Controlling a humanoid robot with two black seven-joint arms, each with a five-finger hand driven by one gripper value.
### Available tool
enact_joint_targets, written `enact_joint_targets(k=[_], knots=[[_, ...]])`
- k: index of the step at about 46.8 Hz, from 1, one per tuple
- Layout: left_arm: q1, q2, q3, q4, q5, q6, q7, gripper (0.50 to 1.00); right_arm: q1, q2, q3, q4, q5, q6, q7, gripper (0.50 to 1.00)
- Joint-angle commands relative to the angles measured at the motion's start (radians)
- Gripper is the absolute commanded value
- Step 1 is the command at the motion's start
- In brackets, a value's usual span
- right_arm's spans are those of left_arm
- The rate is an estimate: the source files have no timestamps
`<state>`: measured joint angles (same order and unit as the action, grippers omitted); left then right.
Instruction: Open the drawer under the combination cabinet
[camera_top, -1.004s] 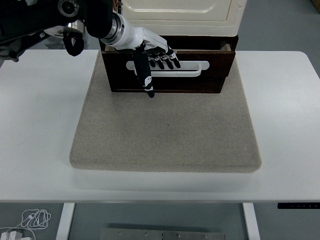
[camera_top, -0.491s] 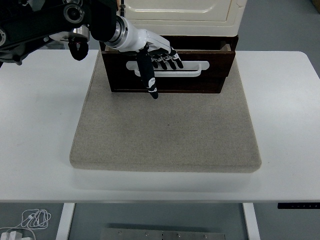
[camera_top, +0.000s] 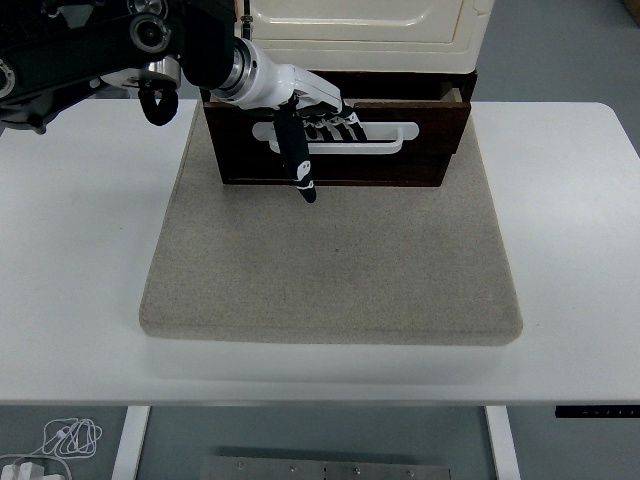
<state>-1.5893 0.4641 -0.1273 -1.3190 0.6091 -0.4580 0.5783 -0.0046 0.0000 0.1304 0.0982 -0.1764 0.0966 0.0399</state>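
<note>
We see one dark wooden drawer (camera_top: 340, 140), partly pulled out from under the cream cabinet (camera_top: 365, 25), resting on one grey mat (camera_top: 330, 255) on the white desk (camera_top: 80, 250). The left hand's (camera_top: 305, 110) fingers (camera_top: 335, 125) curl into its white handle (camera_top: 380, 140), thumb pointing down the front.
</note>
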Motion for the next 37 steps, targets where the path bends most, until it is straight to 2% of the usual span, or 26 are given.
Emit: enact_joint_targets(k=[1, 12, 37], knots=[[-0.001, 0.002, 0.0, -0.006, -0.003, -0.005, 0.0, 1.0, 0.0, 0.0, 0.0, 0.0, 0.0, 0.0, 0.0, 0.926], [-0.006, 0.008, -0.003, -0.019, -0.008, -0.037, 0.0, 1.0, 0.0, 0.0, 0.0, 0.0, 0.0, 0.0, 0.0, 0.926], [-0.008, 0.014, -0.005, -0.043, -0.034, -0.067, 0.0, 1.0, 0.0, 0.0, 0.0, 0.0, 0.0, 0.0, 0.0, 0.926]])
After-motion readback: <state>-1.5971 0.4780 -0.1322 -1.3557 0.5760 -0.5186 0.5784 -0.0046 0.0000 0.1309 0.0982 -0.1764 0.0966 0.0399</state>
